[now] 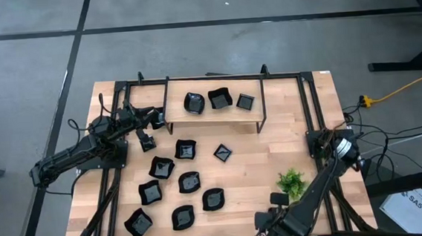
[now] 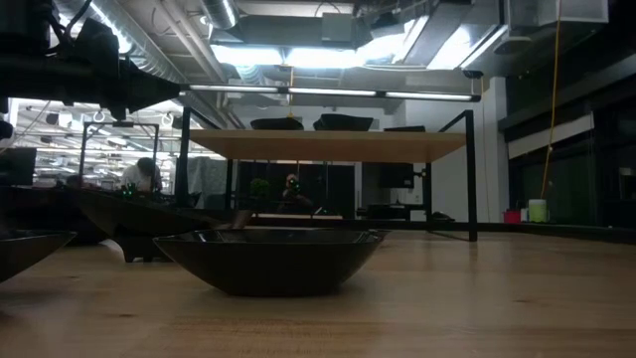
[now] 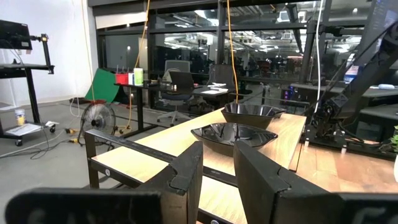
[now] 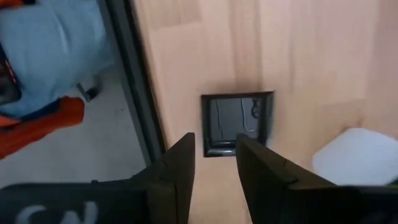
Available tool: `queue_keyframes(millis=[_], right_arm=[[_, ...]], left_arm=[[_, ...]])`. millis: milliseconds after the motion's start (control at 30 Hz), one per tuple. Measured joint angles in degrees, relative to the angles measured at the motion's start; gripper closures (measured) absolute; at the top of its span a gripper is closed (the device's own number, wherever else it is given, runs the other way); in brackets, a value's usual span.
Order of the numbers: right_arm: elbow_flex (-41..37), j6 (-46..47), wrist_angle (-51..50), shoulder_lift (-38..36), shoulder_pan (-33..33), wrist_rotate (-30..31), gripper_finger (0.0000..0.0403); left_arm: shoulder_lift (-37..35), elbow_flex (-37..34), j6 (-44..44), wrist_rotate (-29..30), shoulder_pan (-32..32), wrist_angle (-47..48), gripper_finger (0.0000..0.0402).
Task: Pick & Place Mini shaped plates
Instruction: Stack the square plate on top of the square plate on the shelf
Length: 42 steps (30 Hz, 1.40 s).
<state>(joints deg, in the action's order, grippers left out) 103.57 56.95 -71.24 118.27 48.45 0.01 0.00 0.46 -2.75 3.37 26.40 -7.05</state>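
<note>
Several glossy black mini shaped plates lie on the wooden table, among them a wavy one [image 1: 185,149] and a small square one [image 1: 222,153]. Three more [image 1: 218,99] rest on a raised wooden shelf [image 1: 177,116] at the far side. My right gripper [image 4: 214,142] hangs open near the table's near edge, pointing down. It is above a black square plate [image 4: 236,127] that lies flat on the wood. My left gripper [image 3: 217,155] waits open at the far left, level and facing the shelf's end; two shelf plates [image 3: 233,134] show ahead of it.
A small green plant [image 1: 291,181] stands near my right gripper [image 1: 273,212]; its white pot [image 4: 354,155] shows beside the square plate. The table's dark frame rail [image 4: 134,93] runs close by. One plate [image 2: 270,259] sits in the middle foreground of the low view.
</note>
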Motion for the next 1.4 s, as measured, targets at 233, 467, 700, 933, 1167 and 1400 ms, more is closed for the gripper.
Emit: queue_keyframes(millis=[233, 467, 700, 933, 1167, 1400], right_arm=[[-0.04, 1.76, 1.22, 3.63, 2.14, -0.2, 0.0286], [-0.04, 3.28, 3.64, 5.77, 3.35, -1.52, 0.0286], [-0.04, 3.19, 4.11, 7.69, 3.73, -1.11, 0.0286], [-0.04, 3.11, 3.33, 8.24, 3.73, 1.5, 0.0286], [-0.04, 3.73, 0.6, 9.74, 3.73, 1.93, 0.0286], [-0.15, 3.73, 0.49, 9.73, 3.73, 2.51, 0.0286]], left_arm=[[0.01, 0.0, 0.01, 0.0, 0.01, 0.0, 0.0315], [-0.01, -0.02, -0.01, -0.02, -0.01, 0.0, 0.0315], [-0.01, -0.02, 0.01, -0.02, 0.02, 0.0, 0.0315], [0.01, 0.0, 0.01, 0.0, 0.02, 0.0, 0.0315], [0.0, -0.01, -0.02, 0.0, 0.01, 0.0, 0.0315], [-0.01, 0.01, -0.01, -0.02, 0.0, 0.0, 0.0315]])
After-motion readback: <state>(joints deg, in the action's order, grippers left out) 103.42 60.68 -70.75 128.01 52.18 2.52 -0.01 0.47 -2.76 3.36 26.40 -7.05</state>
